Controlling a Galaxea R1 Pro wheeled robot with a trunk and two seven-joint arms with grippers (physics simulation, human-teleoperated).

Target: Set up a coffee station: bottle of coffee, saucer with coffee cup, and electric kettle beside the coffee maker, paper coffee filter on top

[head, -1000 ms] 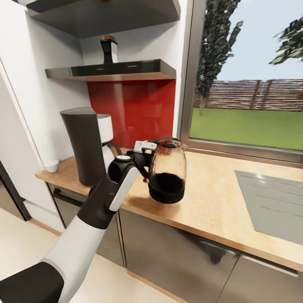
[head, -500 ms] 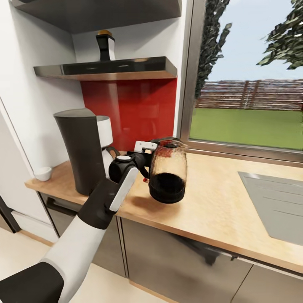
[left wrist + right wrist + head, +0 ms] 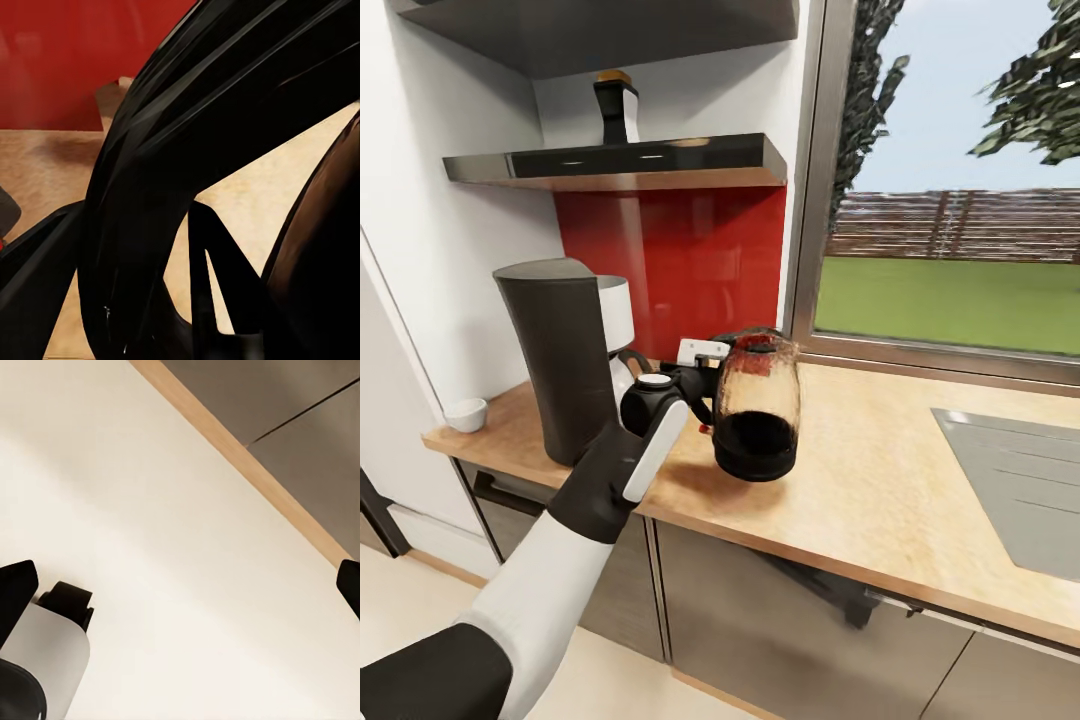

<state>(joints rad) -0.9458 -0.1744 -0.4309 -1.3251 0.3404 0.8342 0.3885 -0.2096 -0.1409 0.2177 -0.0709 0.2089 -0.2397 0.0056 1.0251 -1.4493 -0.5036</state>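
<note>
Left gripper (image 3: 700, 385), near the middle of the frame, is clamped on the handle of the electric kettle (image 3: 757, 407), holding it low over the countertop (image 3: 880, 480), just right of the coffee maker (image 3: 560, 355). Since a second ago the whole scene has slid a little, so that is the camera moving; the kettle itself looks no lower than before, though I cannot tell whether its base touches. To my eye it is not yet ready to be let go beside the coffee maker. Right gripper's fingertips (image 3: 19, 589) sit wide apart with nothing between them. On the shelf (image 3: 620, 160) at upper left stands the coffee bottle (image 3: 616, 108); the cup (image 3: 465, 413) sits at the counter's left end
</note>
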